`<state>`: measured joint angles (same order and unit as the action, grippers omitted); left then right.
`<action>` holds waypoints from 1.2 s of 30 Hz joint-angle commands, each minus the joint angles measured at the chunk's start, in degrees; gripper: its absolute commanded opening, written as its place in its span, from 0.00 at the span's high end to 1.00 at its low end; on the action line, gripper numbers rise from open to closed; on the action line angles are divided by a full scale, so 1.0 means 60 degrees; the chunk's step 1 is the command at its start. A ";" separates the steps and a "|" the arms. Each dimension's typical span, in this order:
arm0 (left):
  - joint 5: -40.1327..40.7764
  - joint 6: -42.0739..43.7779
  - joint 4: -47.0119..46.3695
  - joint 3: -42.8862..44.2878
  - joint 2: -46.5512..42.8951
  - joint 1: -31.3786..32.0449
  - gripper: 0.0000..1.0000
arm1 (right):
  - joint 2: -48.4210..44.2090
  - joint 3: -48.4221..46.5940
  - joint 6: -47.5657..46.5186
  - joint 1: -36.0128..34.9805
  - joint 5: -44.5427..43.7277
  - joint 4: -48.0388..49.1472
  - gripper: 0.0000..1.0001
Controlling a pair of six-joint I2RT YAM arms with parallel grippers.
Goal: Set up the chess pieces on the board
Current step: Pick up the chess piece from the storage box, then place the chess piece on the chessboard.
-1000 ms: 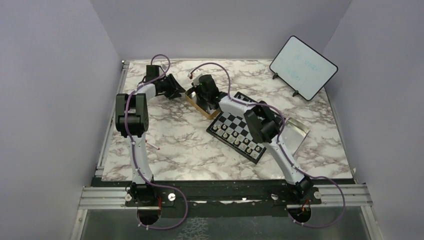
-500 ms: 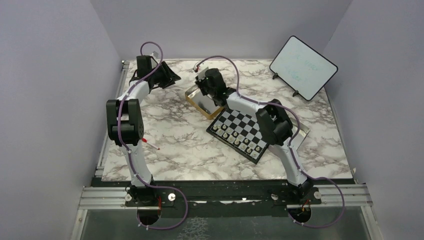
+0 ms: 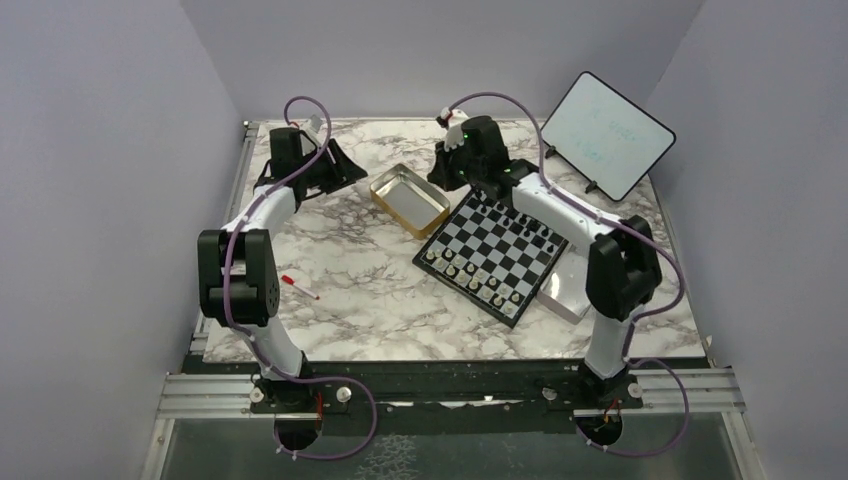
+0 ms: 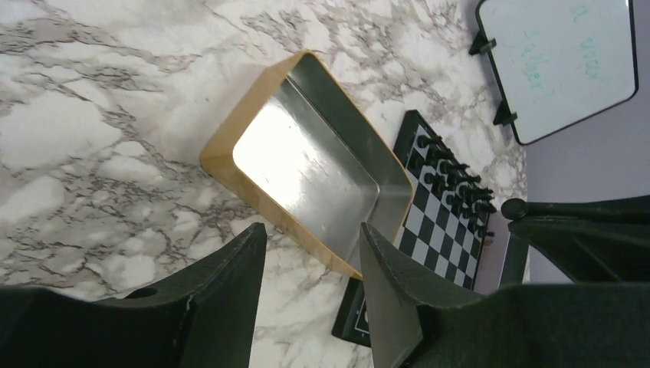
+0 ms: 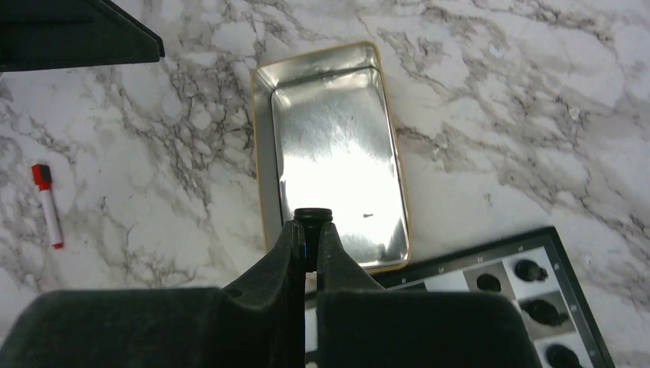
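The black piece (image 5: 313, 215) is pinched between the tips of my right claw (image 5: 313, 230), which is pressed together on it so that only its round top shows (too small for me to say which figure it is). It hangs above the near end of the tin (image 5: 329, 146), whose shiny floor looks bare apart from a speck. Just beside the tin lies the board (image 3: 497, 252), turned cornerwise on the surface (image 3: 360, 270). Black pieces (image 3: 528, 218) line its far edge, pale pieces (image 3: 470, 278) line the opposite near edge, and the middle squares are free, so I judge the job nearly finished.

The step in hand, as I read it, is carrying this figure to a free square on the black side. I cannot pick out the gap from here, since the dark figures crowd together. To do it well I should keep the pinch firm and travel high enough to clear the standing rows. I should come down from straight above rather than sideways and centre the base on its square. Only then should I ease apart, slightly, and lift straight up so I nudge no neighbour.

My left claw (image 4: 313, 234) is spread about halfway, holds nothing and hovers on the tin's other side, well apart from the board. Farther out lie a red marker (image 3: 298, 288) and a whiteboard (image 3: 605, 135).
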<state>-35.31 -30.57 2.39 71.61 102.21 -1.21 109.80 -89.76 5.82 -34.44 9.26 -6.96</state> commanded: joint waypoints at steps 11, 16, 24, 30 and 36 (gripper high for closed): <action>0.1411 0.2599 0.1081 -0.2595 -0.4314 0.1862 0.46 | -0.2129 0.0113 0.0316 0.0626 0.0563 -0.7990 0.98; 0.2021 0.2737 0.1281 -0.3293 -0.5548 0.1916 0.37 | -0.2451 0.0762 0.0172 0.0841 0.0002 -0.8270 0.95; 0.2977 0.2828 0.1540 -0.3832 -0.6752 0.1952 0.17 | -0.1659 0.0778 -0.0408 0.1213 -0.0163 -0.9192 0.93; 0.3394 0.2981 0.1766 -0.3865 -0.6961 0.2114 0.13 | -0.0931 0.0685 -0.0657 0.1390 -0.0027 -0.9420 0.91; 0.3471 0.3065 0.1852 -0.3839 -0.7070 0.2216 0.12 | -0.0168 0.0603 -0.0722 0.1558 -0.0040 -0.9310 0.90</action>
<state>-16.43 -13.41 13.06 48.82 61.39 11.57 106.30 -84.97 2.85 -25.76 8.78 -61.30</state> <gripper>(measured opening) 0.878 0.096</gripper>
